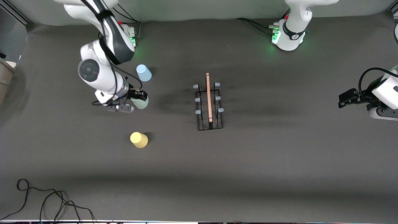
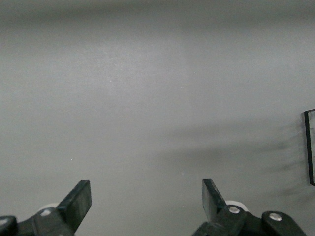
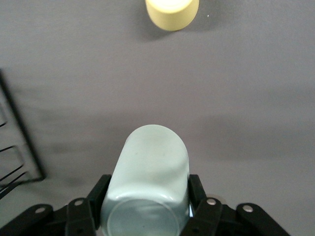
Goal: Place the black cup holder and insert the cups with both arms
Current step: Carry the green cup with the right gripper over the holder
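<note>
Nearest the front camera, the yellow cup (image 1: 139, 139) is sitting upside down on the table (image 1: 248, 174). Farther up, we are pinching the grey-green cup (image 1: 141, 102) across its thin, slick, easily crushed wall in our right gripper (image 1: 136, 99), so light pressure seems wise. Toward mid-table the black cup holder (image 1: 208, 106) is standing, pegs empty. Farthest, the light blue cup (image 1: 143, 72) is waiting, while our left gripper (image 1: 347, 99) is hanging spread and idle.

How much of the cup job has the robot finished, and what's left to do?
Done: the black cup holder stands mid-table, its pegs bare. In hand: the right gripper is shut on the grey-green cup. Left: that cup, the blue cup and the yellow cup, both on the table, need pegs. The left gripper waits open at its end.
</note>
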Robot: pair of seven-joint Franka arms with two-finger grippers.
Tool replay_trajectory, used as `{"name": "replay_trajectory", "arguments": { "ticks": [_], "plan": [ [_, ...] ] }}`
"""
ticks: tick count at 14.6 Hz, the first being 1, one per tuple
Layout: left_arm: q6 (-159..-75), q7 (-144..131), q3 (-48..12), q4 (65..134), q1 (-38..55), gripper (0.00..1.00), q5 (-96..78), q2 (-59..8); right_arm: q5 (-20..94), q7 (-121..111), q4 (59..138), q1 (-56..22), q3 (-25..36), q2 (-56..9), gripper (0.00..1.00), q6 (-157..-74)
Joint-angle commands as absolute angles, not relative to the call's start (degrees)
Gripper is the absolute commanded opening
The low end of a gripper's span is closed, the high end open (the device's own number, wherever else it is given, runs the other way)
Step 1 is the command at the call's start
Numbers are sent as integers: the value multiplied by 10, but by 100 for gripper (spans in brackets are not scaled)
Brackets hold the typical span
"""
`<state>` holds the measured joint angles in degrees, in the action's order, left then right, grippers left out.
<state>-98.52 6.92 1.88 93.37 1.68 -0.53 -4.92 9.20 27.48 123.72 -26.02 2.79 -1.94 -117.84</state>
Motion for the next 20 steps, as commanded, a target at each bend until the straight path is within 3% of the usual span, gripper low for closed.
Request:
{"name": "replay_trajectory", "arguments": {
  "ticks": [1,5,9,20],
  "plan": [
    [-984,58,20,940,24,100,5,-43,102,384,1186,-321,29,-31,0,-1144],
    [-981,57,20,940,23,99,5,-43,106,531,1119,-409,29,-86,0,-1171],
    [-979,56,20,941,24,100,5,-41,108,626,1107,-474,30,-132,0,-1258],
    [-982,56,20,940,24,100,5,-42,136,641,1101,-501,29,-137,0,-1273]
  ]
}}
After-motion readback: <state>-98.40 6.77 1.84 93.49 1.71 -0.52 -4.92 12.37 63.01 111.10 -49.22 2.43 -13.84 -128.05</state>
